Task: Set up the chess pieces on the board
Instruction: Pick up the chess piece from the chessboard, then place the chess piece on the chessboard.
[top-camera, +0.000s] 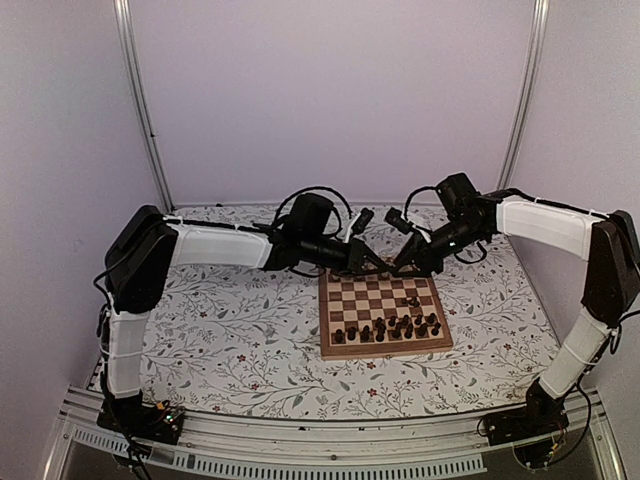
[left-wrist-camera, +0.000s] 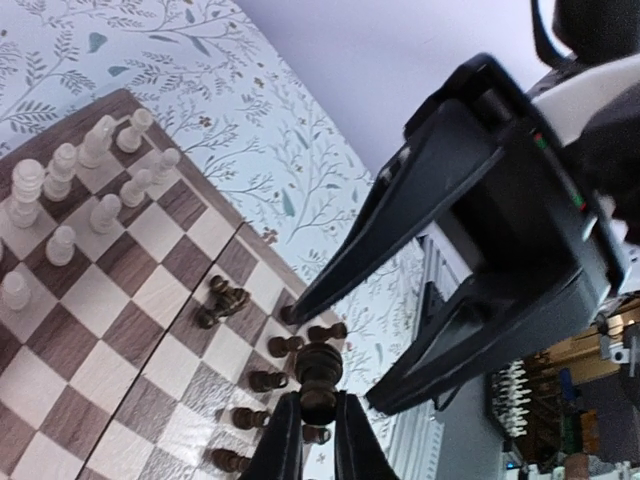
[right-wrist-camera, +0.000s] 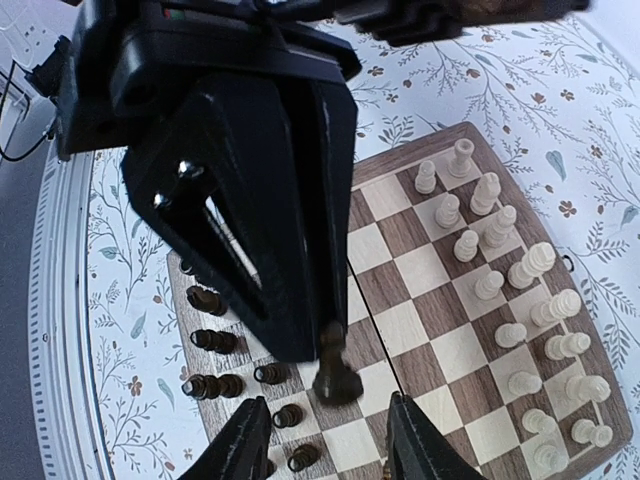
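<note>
The board (top-camera: 385, 315) lies in the middle of the table, and both grippers meet above its far edge. My left gripper (left-wrist-camera: 318, 402) is shut on a dark chess piece (left-wrist-camera: 320, 368), pinching its narrow part. In the right wrist view that same dark piece (right-wrist-camera: 336, 372) hangs from the left gripper's fingers (right-wrist-camera: 300, 250) above the board. My right gripper (right-wrist-camera: 330, 440) stands open on either side of it without touching. Several dark pieces (top-camera: 390, 328) stand in the near rows, and one lies tipped over (left-wrist-camera: 225, 300). Several pale pieces (right-wrist-camera: 500, 270) fill the far rows.
A floral cloth (top-camera: 230, 340) covers the table around the board. The right gripper's body (left-wrist-camera: 480, 230) hangs close beside the left fingers. A metal rail (top-camera: 300, 440) runs along the near edge, and purple walls close in the back and sides.
</note>
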